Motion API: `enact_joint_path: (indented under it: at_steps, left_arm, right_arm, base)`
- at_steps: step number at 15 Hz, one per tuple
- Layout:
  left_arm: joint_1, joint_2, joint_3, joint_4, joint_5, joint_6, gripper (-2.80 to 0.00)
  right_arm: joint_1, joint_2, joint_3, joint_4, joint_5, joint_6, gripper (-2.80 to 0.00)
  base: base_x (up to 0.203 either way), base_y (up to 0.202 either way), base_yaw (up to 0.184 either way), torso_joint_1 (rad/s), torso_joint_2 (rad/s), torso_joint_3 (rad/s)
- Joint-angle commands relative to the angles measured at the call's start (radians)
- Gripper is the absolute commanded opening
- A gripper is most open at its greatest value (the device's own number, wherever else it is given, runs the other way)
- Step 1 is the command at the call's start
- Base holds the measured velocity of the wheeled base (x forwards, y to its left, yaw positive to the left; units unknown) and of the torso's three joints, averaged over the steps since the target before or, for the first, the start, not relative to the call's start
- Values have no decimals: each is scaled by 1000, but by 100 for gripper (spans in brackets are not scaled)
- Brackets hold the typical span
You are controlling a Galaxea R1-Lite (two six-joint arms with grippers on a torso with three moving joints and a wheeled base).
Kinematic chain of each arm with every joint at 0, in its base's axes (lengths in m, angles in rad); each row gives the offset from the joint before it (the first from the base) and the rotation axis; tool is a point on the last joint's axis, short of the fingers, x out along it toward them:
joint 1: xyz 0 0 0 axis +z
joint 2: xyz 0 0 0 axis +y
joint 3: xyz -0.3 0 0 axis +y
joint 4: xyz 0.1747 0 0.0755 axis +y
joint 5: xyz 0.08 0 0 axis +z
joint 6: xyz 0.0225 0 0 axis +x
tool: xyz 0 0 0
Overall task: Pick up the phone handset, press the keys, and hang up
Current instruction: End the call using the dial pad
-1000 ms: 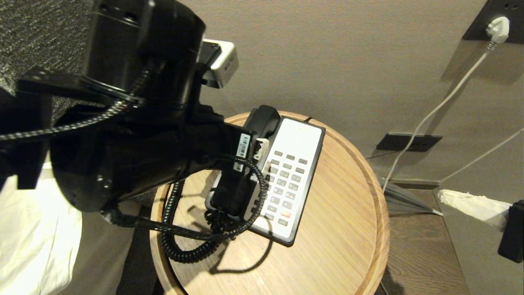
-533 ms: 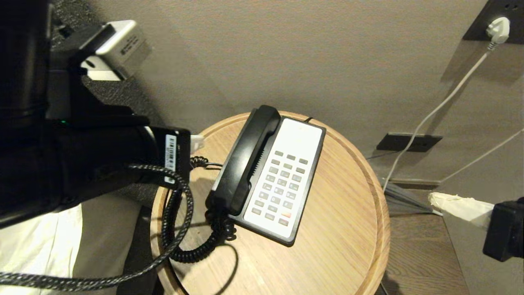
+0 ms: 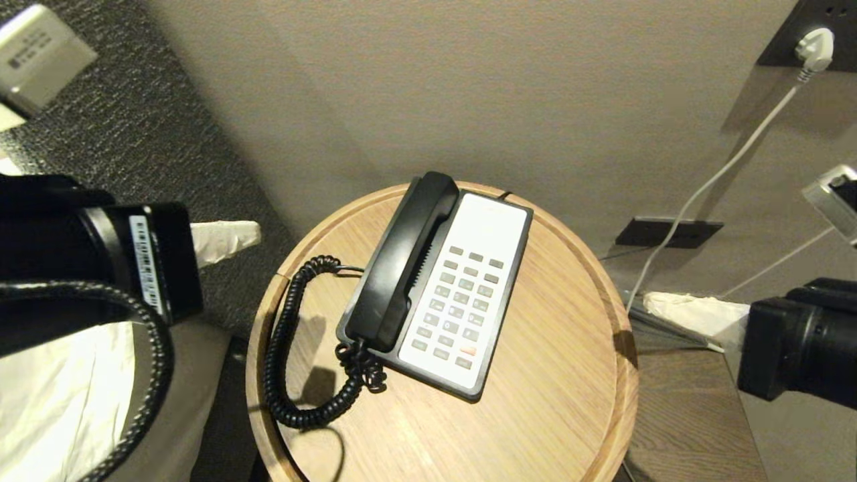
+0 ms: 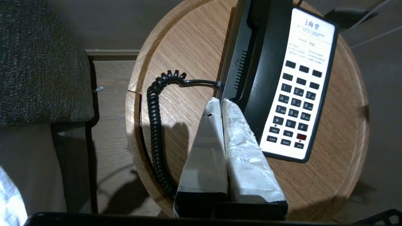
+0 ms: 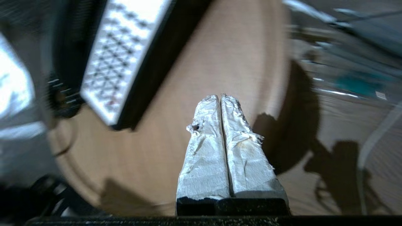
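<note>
The black phone handset [image 3: 402, 261] lies in its cradle along the left side of the phone base, beside the white keypad [image 3: 469, 301]. Its coiled cord [image 3: 281, 361] loops over the round wooden table [image 3: 549, 388]. My left gripper [image 3: 256, 234] hangs off the table's left edge, shut and empty, its white-wrapped fingers pressed together. In the left wrist view that gripper [image 4: 220, 101] points at the handset [image 4: 267, 62] from a distance. My right gripper [image 3: 648, 302] hovers past the table's right rim, also shut and empty [image 5: 220, 98], with the keypad [image 5: 125, 56] off to one side.
A beige wall rises just behind the table. A white plug [image 3: 813, 47] and its cable hang down the wall at the right. A dark upholstered headboard [image 3: 134, 134] and white bedding [image 3: 53, 402] stand to the left.
My left arm has pulled back from over the handset to the left, and its fingers have shut. The handset stays on the base. My right arm has come in from the right.
</note>
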Motion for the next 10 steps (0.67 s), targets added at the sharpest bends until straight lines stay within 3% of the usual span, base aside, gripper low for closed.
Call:
enact_joint_path:
  at_steps: [1, 5, 7, 10]
  left_arm:
    - [2, -69, 21, 3, 5, -3, -280]
    - [7, -134, 29, 4, 5, -2, -280]
    - [8, -161, 37, 3, 5, -3, -280]
    - [10, -188, 43, 1, 5, -3, -280]
  right_arm:
    - [72, 107, -52, -1, 5, 2, -280]
    - [156, 197, -106, -3, 21, 23, -280]
    - [169, 227, -134, -4, 62, 25, -280]
    - [181, 281, -152, -18, 62, 24, -280]
  base:
    - [0, 0, 0, 0, 0, 0]
    - [0, 0, 0, 0, 0, 0]
    - [0, 0, 0, 0, 0, 0]
    - [0, 0, 0, 0, 0, 0]
